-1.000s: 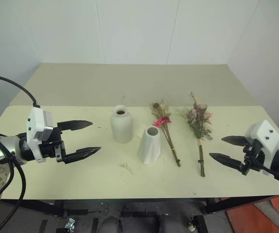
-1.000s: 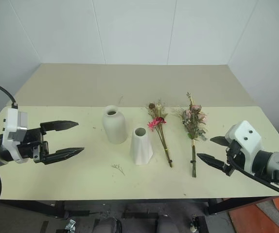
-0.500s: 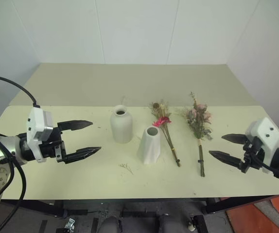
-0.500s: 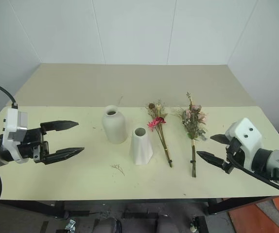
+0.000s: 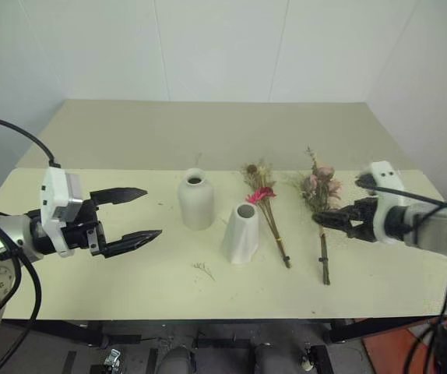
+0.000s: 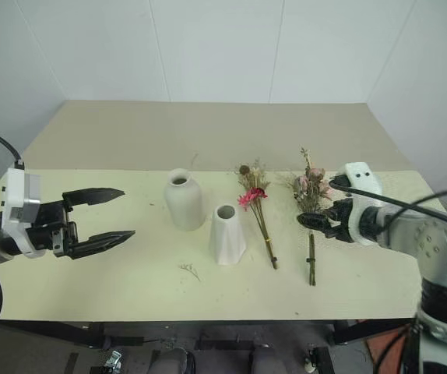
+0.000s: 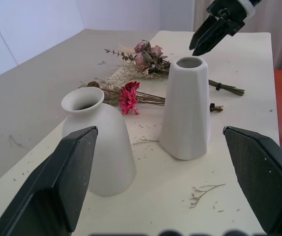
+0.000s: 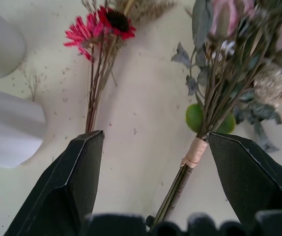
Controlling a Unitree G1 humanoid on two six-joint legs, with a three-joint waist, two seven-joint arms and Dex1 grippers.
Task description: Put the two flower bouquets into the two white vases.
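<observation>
The right gripper [image 5: 337, 219] is swinging in from the near right edge of the table [image 5: 130, 288] and is now hanging just above the wrapped stems of the pink rose bouquet [image 5: 319, 195], tipping downward toward it; its fingers are spreading wide and are holding nothing; in the right wrist view the stems are running up between the two black fingers [image 8: 72, 177], with the tan binding [image 8: 195, 151] sitting closer to one of them; to my eye this is the opening reach of the job, a lining-up for a pinch on those stems. The left gripper [image 5: 134, 213] is keeping its place off to the left, fingers spread and empty, pointing across at the vases. The smaller magenta bouquet [image 5: 264, 204] is lying flat just left of the roses, untouched; the bottle-shaped vase [image 5: 195, 199] and the cone-shaped vase [image 5: 242, 232] are standing upright and empty, near each other; so nothing is being placed yet, and both bunches are waiting on the tabletop.
</observation>
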